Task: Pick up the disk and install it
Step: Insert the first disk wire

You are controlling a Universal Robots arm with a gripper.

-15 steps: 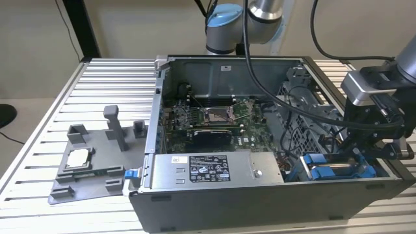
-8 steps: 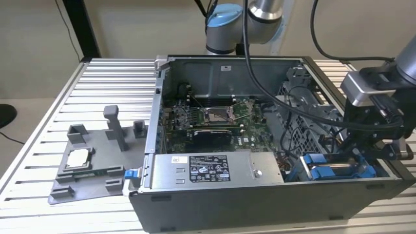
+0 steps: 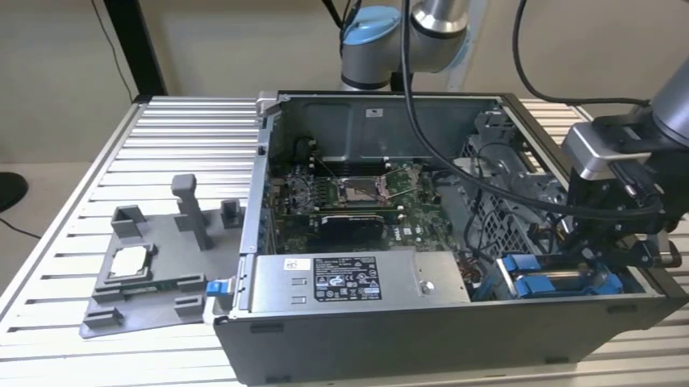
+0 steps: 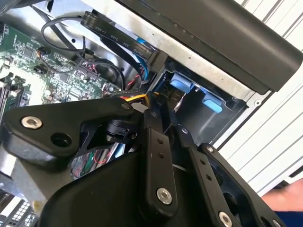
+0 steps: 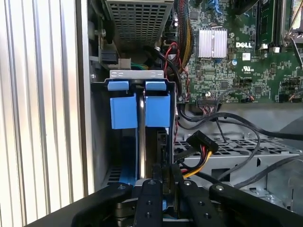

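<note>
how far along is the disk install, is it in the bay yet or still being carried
Already done: the disk is off the table and standing on edge in the drive bay, between the blue carrier tabs. In hand: the pincer sits at the disk's near edge, inside the computer case. Left: whether it is fully seated cannot be told.

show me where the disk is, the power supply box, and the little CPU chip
disk (image 5: 142, 118): first wrist view, on its metal edge between the two blue carrier tabs.
power supply box (image 3: 361, 278): exterior view, on its white label.
CPU chip (image 3: 129, 260): exterior view, on its silver top face.
</note>
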